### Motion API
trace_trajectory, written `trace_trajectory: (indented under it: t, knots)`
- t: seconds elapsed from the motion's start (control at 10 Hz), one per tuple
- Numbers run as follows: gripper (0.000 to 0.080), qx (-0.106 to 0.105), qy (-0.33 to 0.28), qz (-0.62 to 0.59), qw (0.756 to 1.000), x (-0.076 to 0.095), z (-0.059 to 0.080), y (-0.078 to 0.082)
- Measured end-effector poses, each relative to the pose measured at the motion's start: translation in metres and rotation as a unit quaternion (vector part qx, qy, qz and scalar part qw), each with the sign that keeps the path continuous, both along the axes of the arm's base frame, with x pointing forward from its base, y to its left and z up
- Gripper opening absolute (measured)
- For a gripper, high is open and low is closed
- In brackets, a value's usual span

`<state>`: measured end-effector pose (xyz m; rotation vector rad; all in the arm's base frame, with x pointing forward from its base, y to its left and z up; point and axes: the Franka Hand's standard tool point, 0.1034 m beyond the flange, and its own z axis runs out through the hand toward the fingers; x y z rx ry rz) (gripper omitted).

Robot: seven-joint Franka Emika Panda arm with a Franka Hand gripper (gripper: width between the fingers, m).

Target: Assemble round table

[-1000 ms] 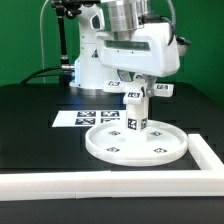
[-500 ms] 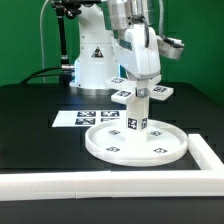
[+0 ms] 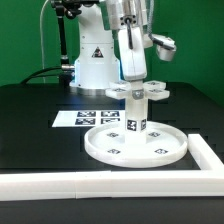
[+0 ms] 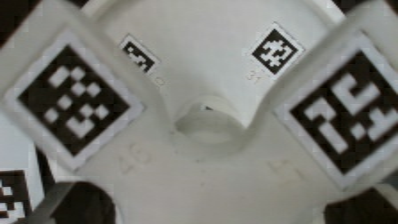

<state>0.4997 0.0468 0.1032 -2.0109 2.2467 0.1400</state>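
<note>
The large rimmed round disc (image 3: 112, 148) lies flat on the black table. The short cylindrical post (image 3: 135, 120) stands upright at its middle. The small cross-shaped piece (image 3: 143, 92) sits level on top of the post. My gripper (image 3: 136, 88) points straight down and is opening to let go of the cross-shaped piece. In the wrist view the cross-shaped piece (image 4: 205, 125) fills the picture, with a big tag on each side arm. The disc (image 4: 199, 40) shows behind it with two small tags. The post is hidden there.
The marker board (image 3: 82, 118) lies just behind the disc. The long white border rail (image 3: 100, 182) runs along the front and turns back along the exterior view's right (image 3: 208, 152). The arm's white base (image 3: 92, 62) stands at the back.
My hand has turned about its vertical axis over the post, and the cross-shaped piece has turned with it. The disc and post have stayed in place.
</note>
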Motion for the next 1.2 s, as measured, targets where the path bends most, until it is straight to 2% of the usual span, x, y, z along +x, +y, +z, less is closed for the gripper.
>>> trace_trajectory:
  t: [0.1,0.3,0.5,0.8,0.9,1.0,1.2]
  knots:
    - [0.0633,0.003,0.000,0.020,1.000,0.001,0.007,0.002]
    - [0.0644,0.010,-0.007,0.025,1.000,0.002,0.022,0.004]
    - [0.0649,0.026,-0.018,0.005,0.999,0.005,0.035,0.010]
    - [0.0649,0.023,-0.028,0.065,0.997,0.004,0.034,0.011]
    - [0.0649,0.008,-0.035,0.164,0.986,0.003,0.035,0.013]
    - [0.0649,0.001,-0.048,0.251,0.967,0.003,0.034,0.019]
    - [0.0649,0.013,-0.057,0.359,0.931,0.004,0.033,0.021]
